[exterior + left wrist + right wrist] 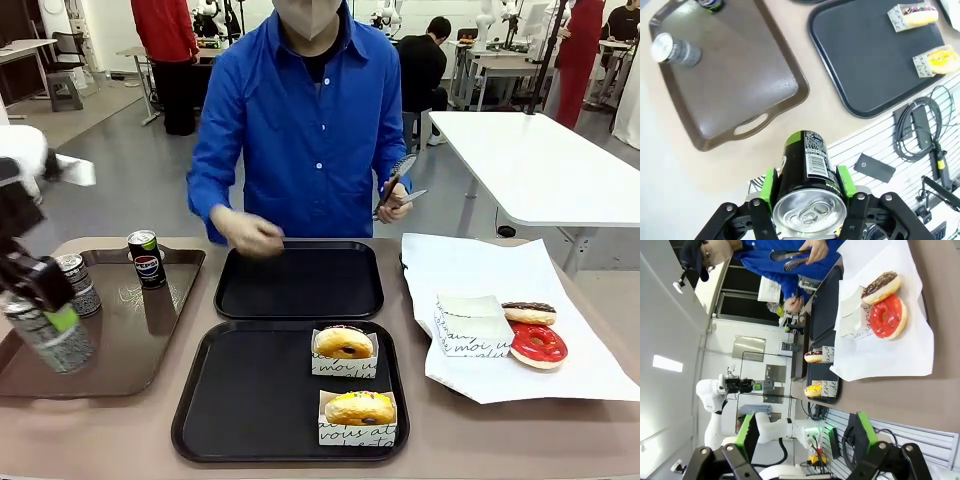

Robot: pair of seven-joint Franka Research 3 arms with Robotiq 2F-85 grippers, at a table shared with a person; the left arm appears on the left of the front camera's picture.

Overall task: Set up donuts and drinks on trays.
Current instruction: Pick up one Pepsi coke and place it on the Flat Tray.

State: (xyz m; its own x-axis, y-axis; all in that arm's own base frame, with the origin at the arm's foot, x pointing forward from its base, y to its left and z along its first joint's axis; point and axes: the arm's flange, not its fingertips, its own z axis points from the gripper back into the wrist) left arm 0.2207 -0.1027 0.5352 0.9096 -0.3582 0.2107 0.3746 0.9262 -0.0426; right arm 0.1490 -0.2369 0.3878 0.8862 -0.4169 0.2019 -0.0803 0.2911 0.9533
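1. Green pads of the left gripper (808, 182) pinch a dark can (806, 160) by its sides, with the silver top facing the wrist cam. From the front we see it tilted and lifted off the surface, at the left end of the brown tray (120, 372).
2. Right gripper (806, 436): jaws spread, nothing btwn them.
3. On the brown tray we count two more cans, both upright at the far end: a grey one (78, 284) and a Pepsi one (147, 258), near each other but apart.
4. Near black tray (250, 405), mid-table: two sleeved donuts on its right side, a golden-brown one (344, 342) and a yellow-iced one (360, 407) in front of it.
5. Far black tray (300, 290) sits just behind it.
6. White paper (480, 265) at the right end carries an empty sleeve (470, 322), a choc donut (528, 313) and a red donut (537, 343), these two touching.
7. Person across the table: one hand (250, 235) at the far tray's far rim, the other (392, 207) holding tongs (398, 180).
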